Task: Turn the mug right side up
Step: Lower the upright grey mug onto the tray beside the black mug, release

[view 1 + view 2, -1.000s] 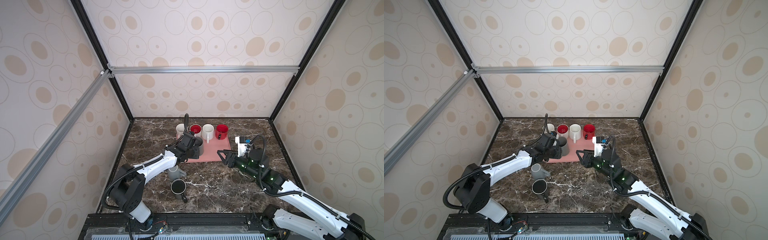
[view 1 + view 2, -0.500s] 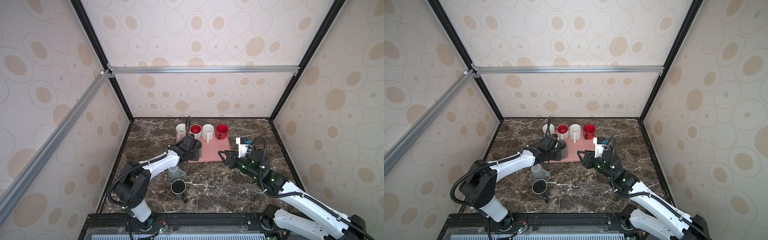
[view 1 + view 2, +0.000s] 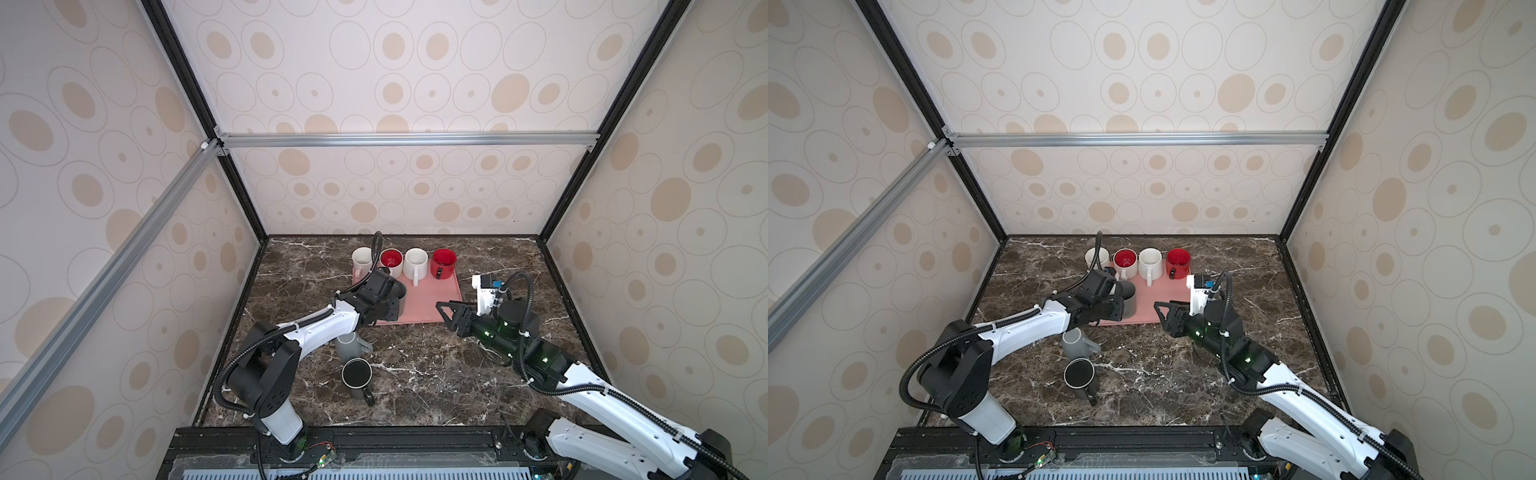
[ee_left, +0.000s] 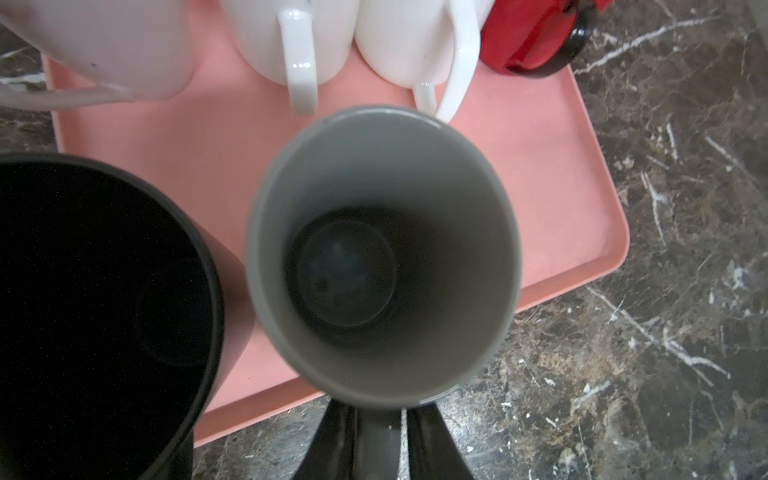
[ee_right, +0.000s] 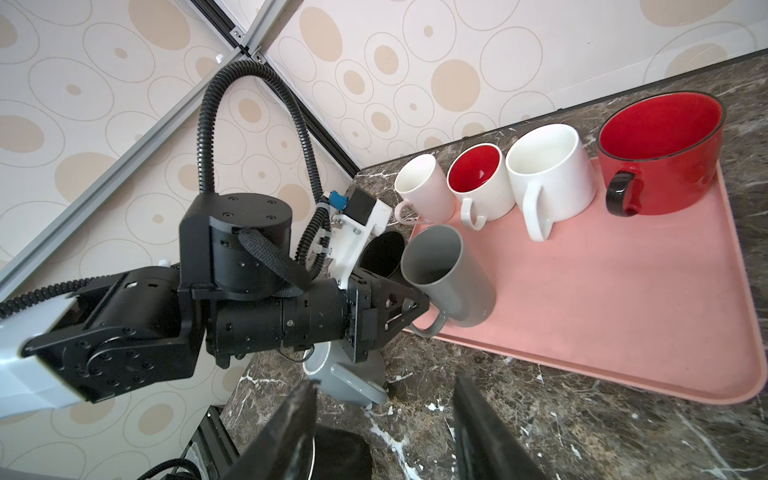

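Standing mouth up on the pink tray point(image 4: 561, 208), on its side toward the left arm point(image 3: 316, 328), just beside a black mug point(image 4: 83, 291): the grey mug point(image 4: 382, 257). Long axis vertical; handle point(image 5: 432, 326) pointing back into the left gripper point(image 4: 379, 415), between the fingers point(image 4: 332, 440). Close on both sides of it; pinching or just loosened, cannot tell. Left arm stretched low, nearly level over the table point(image 3: 415, 374). Right gripper point(image 5: 384, 386) well apart, spread, empty. Judged next: to let go and draw straight back along the handle.

The left arm reaches forward and low, the left tool point(image 5: 417, 309) level, jaws nearly together. The right arm stretches inward, the right tool point(image 3: 444, 309) with jaws standing apart.
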Tool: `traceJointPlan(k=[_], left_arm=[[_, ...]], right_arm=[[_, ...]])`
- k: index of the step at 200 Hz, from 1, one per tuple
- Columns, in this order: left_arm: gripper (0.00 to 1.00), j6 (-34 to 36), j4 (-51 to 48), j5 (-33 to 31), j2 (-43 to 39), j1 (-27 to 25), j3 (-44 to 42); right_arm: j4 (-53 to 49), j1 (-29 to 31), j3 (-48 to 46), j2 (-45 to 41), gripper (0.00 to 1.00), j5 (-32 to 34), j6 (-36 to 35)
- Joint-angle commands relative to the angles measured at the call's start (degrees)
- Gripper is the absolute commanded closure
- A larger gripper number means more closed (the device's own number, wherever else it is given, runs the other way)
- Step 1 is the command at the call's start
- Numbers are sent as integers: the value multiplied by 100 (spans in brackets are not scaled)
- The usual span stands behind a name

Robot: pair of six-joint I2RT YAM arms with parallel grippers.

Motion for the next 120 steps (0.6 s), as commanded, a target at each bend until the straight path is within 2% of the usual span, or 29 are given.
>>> traceJointPlan(k=[1,53,89,120], left_arm=[[74,102,287,-74,-224,-38,101],[60,13,355,-146,-730,-84,-60],[39,-124,556,-222,-1531,-85,-424],[24,-296,675,-474,-2281,-81,-838]], right_arm=[[15,17,-84,-36,44,29,-17],[3,22,-85,-6,41,-24,-59],[-88,21,-16,152,39,-194,-240],[-50,28,72,511,38,-756,-401]])
